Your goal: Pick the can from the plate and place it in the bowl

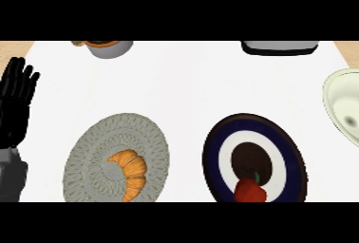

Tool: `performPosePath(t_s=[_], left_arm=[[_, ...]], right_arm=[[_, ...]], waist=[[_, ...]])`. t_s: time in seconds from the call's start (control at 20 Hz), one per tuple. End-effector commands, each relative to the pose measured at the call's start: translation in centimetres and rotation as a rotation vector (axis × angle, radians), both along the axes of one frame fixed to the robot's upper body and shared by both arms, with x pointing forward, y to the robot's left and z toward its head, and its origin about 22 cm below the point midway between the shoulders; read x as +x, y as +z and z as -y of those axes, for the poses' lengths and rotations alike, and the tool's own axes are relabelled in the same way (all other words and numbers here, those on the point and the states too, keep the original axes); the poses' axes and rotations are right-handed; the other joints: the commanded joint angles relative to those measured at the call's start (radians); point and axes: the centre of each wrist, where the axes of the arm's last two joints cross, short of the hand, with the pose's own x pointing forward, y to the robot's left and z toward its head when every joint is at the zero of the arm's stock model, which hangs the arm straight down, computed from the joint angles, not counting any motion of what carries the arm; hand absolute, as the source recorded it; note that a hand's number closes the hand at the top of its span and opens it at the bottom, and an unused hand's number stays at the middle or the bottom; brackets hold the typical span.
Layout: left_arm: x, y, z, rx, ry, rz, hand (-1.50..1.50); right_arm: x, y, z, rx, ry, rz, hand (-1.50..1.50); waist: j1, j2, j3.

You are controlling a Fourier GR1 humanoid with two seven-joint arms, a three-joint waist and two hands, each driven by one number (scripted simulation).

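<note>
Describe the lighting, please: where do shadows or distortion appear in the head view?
In the head view, light is even and soft, with no glare on the white counter. The cream bowl at the right edge has a dark shaded patch inside. The grey plate and the blue-rimmed plate look taller than wide. The left hand rests open at the left edge.

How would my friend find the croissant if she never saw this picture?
Start at the white counter and find the two plates near its front edge. Go to the left one, the round grey woven-patterned plate. The golden-orange curved croissant lies on its lower half; the dark blue-rimmed plate beside it holds a red pepper-like thing instead.
</note>
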Motion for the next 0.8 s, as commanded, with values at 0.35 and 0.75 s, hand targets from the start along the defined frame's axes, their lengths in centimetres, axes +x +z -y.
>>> performPosePath(t_s=[0.35,0.75], left_arm=[[1.8,0.0,0.7,0.008,-0.037,0.020,0.00],[0.7,0.7,-0.2,-0.010,-0.038,0.003,0.00]], right_arm=[[6.9,1.9,-2.5,0.103,0.174,-0.092,1.50],[13.7,-2.2,-6.5,0.131,0.241,-0.205,1.50]], waist=[[0.043,0.009,-0.002],[0.030,0.003,-0.002]])
